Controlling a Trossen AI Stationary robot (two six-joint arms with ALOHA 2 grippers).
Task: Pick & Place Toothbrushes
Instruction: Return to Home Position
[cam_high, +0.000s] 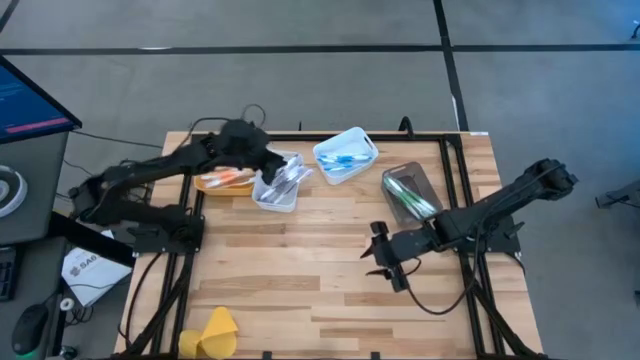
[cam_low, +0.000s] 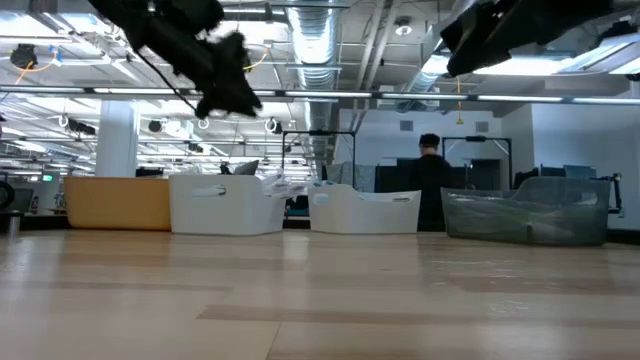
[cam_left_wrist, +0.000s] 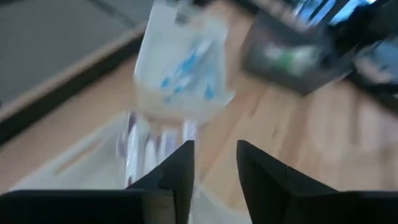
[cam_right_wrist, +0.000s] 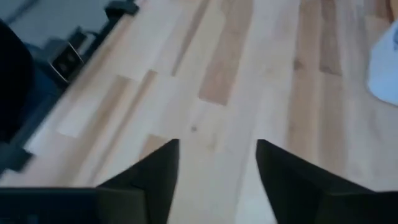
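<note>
The toothbrushes lie sorted in bins at the table's far side. Pale ones (cam_high: 284, 178) fill a white bin (cam_high: 276, 198), blue ones (cam_high: 345, 156) another white bin, green ones (cam_high: 412, 198) a dark clear bin, and orange ones (cam_high: 226, 180) an orange bin. My left gripper (cam_high: 268, 165) hangs open above the pale toothbrushes (cam_left_wrist: 148, 149), touching nothing; the low view shows it raised well above the bins (cam_low: 232, 98). My right gripper (cam_high: 386, 260) is open over bare wood (cam_right_wrist: 217, 155), near the table's middle.
The bins stand in a row along the far edge: orange (cam_low: 115, 203), white (cam_low: 225, 205), white (cam_low: 365, 210), clear (cam_low: 525, 215). A yellow lump (cam_high: 215, 335) sits at the near left corner. A person (cam_low: 430, 180) stands in the room behind. Bare wood spans the table's middle and near side.
</note>
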